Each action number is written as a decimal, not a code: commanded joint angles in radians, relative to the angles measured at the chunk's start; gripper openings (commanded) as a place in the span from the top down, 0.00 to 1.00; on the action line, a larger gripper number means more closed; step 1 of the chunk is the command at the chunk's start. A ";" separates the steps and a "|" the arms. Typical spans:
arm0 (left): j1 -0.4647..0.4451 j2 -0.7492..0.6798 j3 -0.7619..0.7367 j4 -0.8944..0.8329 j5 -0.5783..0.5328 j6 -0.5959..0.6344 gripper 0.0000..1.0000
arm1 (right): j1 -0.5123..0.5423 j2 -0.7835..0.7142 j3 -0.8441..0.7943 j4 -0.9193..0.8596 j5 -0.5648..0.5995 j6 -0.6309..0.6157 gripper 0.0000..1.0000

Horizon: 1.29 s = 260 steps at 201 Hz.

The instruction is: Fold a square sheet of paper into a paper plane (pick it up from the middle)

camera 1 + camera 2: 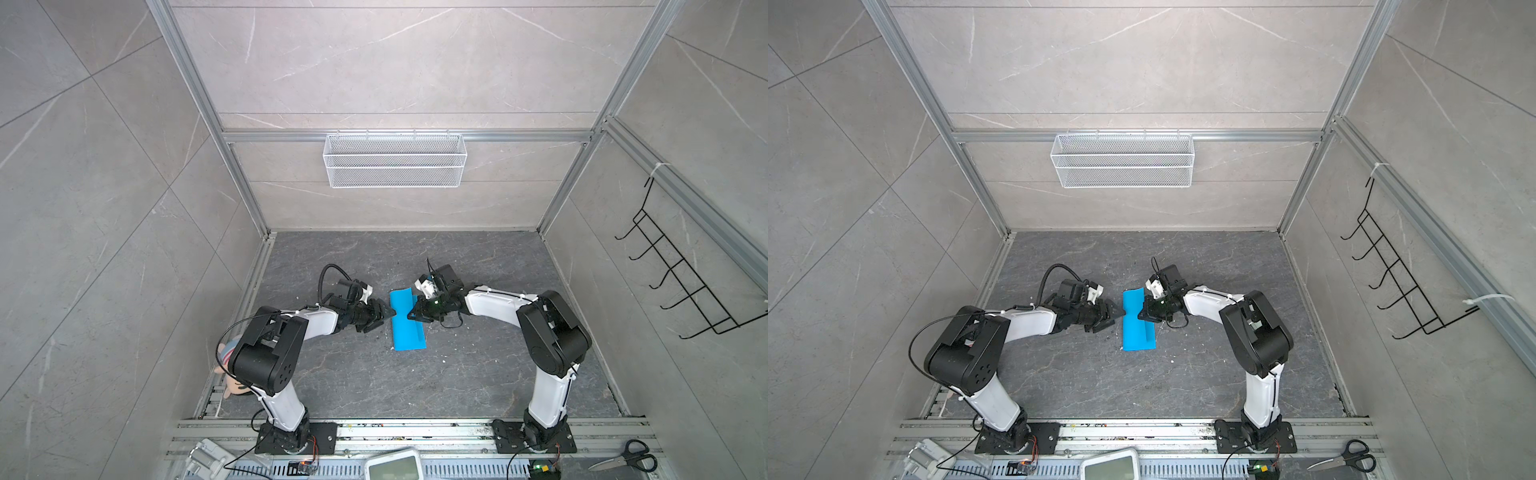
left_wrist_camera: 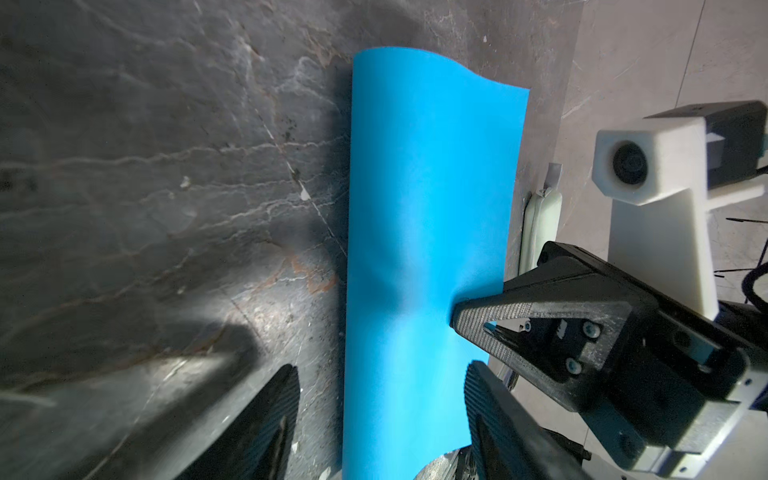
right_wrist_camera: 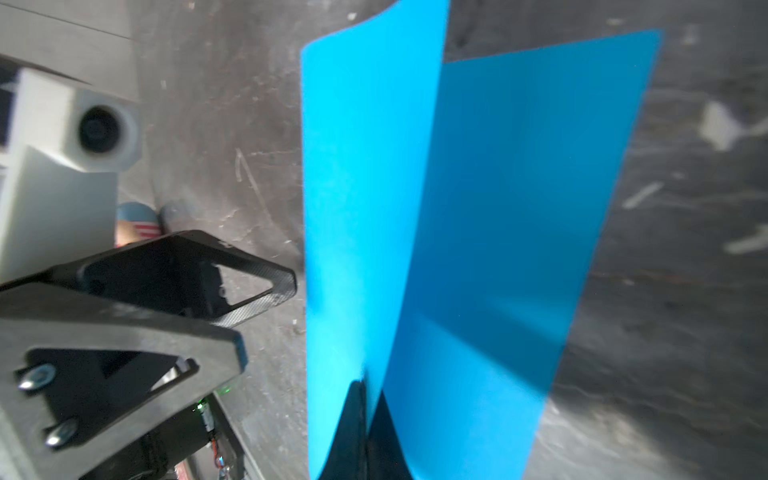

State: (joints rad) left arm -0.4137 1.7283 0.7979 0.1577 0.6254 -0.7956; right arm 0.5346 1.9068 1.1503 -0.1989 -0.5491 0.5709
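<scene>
Flanking the square sheet of paper [image 1: 408, 332]
With right gripper [image 1: 411, 313] clamped on its upturned flap, left gripper [image 1: 384, 319] spread at its left edge, forearms stretched low inward.

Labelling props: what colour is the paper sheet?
The paper sheet is plain sky-blue, unmarked; clearest in the left wrist view.

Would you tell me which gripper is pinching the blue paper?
The right gripper, shut on the square sheet of paper; the left gripper stands open.
</scene>
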 commanded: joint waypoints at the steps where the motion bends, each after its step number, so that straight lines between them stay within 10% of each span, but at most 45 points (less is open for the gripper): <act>1: -0.023 0.021 0.069 -0.063 -0.030 0.026 0.34 | 0.002 0.022 0.019 -0.060 0.072 -0.038 0.96; 260: -0.122 0.183 0.304 -0.454 -0.201 0.105 0.61 | 0.001 0.070 0.052 -0.096 0.087 -0.064 0.95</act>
State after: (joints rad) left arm -0.5278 1.8812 1.0813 -0.2176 0.4698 -0.7174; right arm 0.5346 1.9705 1.1973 -0.2775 -0.4709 0.5259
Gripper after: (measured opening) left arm 0.394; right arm 0.052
